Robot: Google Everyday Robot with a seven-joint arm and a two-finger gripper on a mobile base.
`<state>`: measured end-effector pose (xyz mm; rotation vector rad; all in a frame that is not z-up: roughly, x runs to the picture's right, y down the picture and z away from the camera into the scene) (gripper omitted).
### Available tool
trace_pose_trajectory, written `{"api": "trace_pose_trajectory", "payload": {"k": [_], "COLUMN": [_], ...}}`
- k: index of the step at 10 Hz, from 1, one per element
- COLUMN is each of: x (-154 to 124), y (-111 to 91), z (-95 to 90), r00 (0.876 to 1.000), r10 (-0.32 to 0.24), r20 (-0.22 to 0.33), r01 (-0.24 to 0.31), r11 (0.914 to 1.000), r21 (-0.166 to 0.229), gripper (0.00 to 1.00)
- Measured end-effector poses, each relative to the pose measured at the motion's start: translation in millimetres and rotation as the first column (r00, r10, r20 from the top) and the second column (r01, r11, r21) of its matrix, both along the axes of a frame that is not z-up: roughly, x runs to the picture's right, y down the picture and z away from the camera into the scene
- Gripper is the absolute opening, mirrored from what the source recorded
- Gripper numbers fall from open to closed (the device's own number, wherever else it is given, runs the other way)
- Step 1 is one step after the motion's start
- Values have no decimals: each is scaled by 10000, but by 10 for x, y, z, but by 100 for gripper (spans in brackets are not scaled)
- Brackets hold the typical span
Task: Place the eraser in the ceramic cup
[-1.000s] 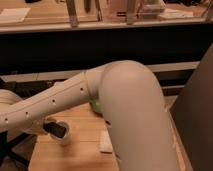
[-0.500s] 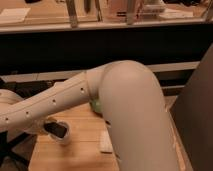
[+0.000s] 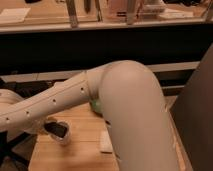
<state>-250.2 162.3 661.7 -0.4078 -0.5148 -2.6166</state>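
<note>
My white arm [image 3: 125,110] fills the middle of the camera view, and its forearm [image 3: 45,105] runs down to the lower left. The gripper at its end shows just below the forearm at the lower left. The small white ceramic cup [image 3: 63,137] stands on the wooden table [image 3: 80,152] just below the forearm. Its mouth shows a dark patch [image 3: 57,129]; I cannot tell whether that is the black eraser or shadow. No eraser shows anywhere else.
A sliver of the green bowl [image 3: 95,106] shows behind the arm. A pale flat pad [image 3: 106,142] lies on the table right of the cup. A dark panel [image 3: 197,115] stands at the right. A shelf with objects [image 3: 100,15] runs along the back.
</note>
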Motion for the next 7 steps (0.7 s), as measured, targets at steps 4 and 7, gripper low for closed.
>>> {"api": "trace_pose_trajectory", "payload": {"k": [4,7], "x": [16,15], "y": [0,2], "z": [10,16], "r00": [9999,9998], "r10": [-113,-215], "r20": [14,36], "r01": [113,215], "r11": [9999,9998], "r21": [-35,-50], "gripper": [32,32]}}
